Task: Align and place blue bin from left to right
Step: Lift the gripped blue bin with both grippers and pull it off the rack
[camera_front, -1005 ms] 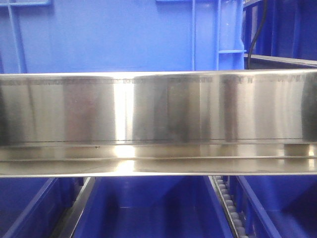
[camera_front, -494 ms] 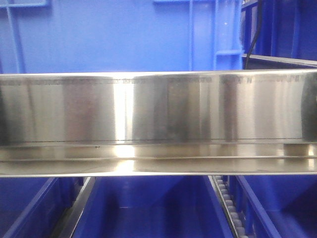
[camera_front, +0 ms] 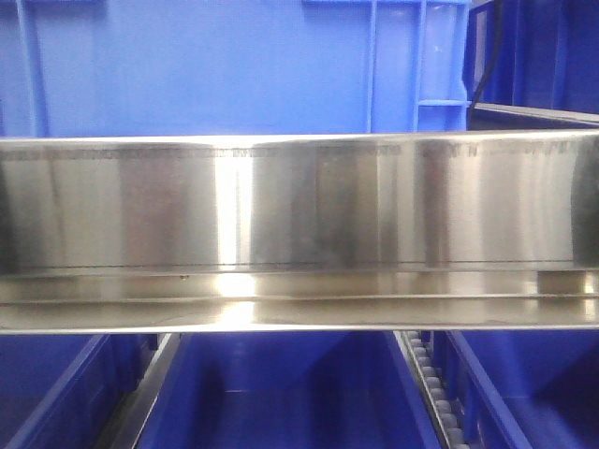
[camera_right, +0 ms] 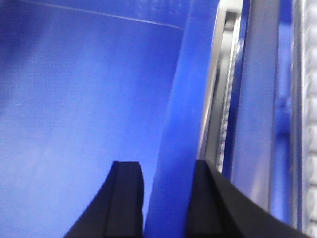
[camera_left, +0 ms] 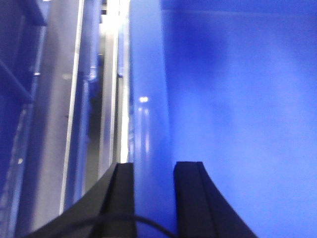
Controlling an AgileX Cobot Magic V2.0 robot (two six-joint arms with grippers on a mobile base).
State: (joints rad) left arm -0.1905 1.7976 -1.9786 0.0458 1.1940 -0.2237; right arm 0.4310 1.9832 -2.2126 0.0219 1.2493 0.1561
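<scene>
A large blue bin (camera_front: 206, 70) fills the front view from 9 through 12 to 2 o'clock, with its ribbed corner at 1 o'clock. It stands behind a steel rail (camera_front: 299, 215) that crosses the middle. Lower blue bins (camera_front: 290, 402) sit at 6 o'clock, beside a roller track (camera_front: 432, 393) at 5 o'clock. The left claw (camera_left: 156, 168), at 6 o'clock in its wrist view, pinches a bin wall between two black fingers; the wall runs up to 12 o'clock. The right claw (camera_right: 163, 166), also at 6 o'clock, grips a bin wall the same way.
</scene>
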